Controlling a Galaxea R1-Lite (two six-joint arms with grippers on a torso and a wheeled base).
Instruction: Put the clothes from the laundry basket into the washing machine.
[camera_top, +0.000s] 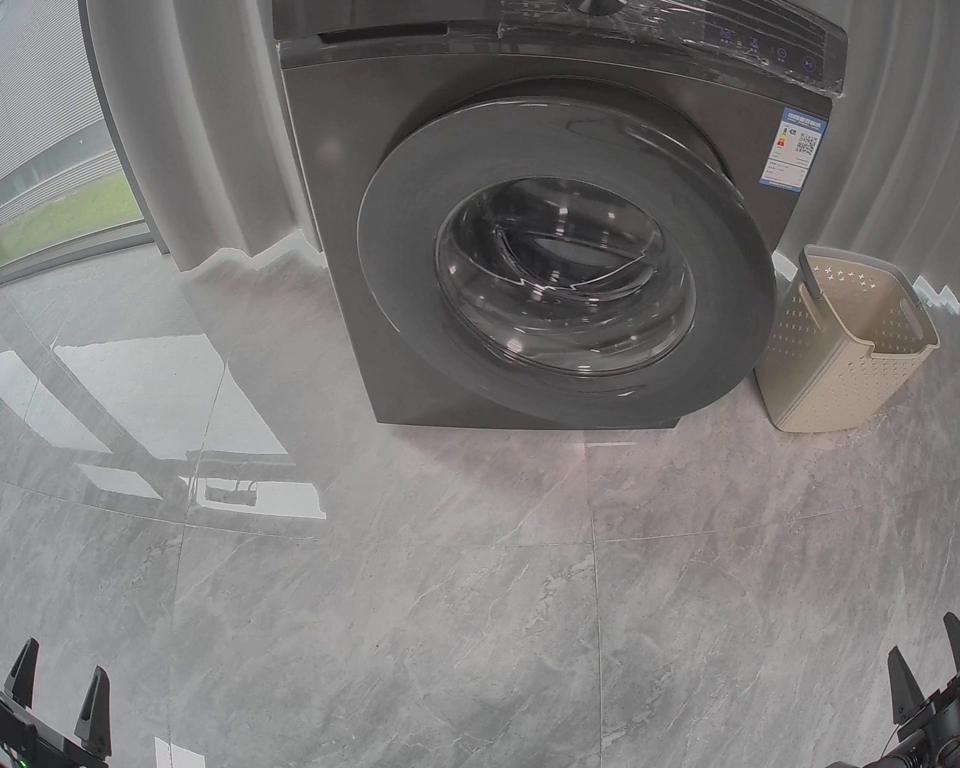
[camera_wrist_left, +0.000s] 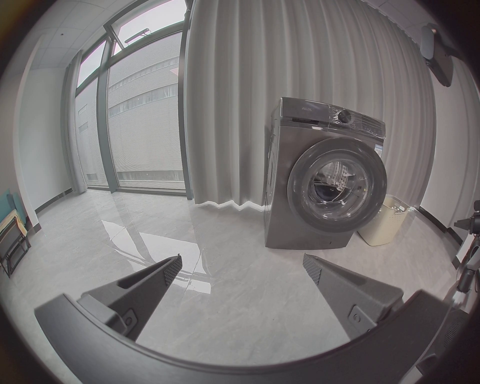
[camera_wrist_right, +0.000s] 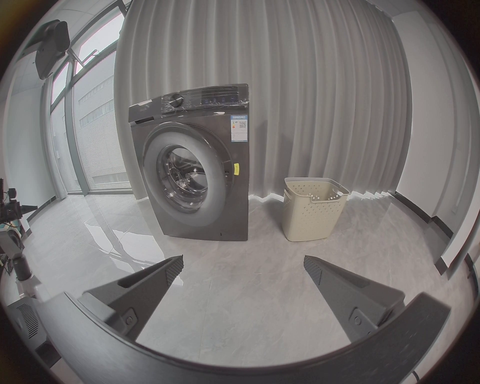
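As right claw (camera_wrist_right: 242, 264) gapes, basket (camera_wrist_right: 310, 222) well ahead

The head camera looks forward and steeply down, close to the washing machine (camera_top: 560, 250) and laundry basket (camera_top: 845, 340). Both wrist cameras sit low, farther back, facing roughly level, one from either side. All three views share machine, basket and the floor (camera_top: 450, 600) before them.

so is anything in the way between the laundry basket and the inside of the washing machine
Yes: the washing machine's round door is only partly open, in front of the drum opening, beside the laundry basket. Between the right gripper and the basket lies only bare floor.
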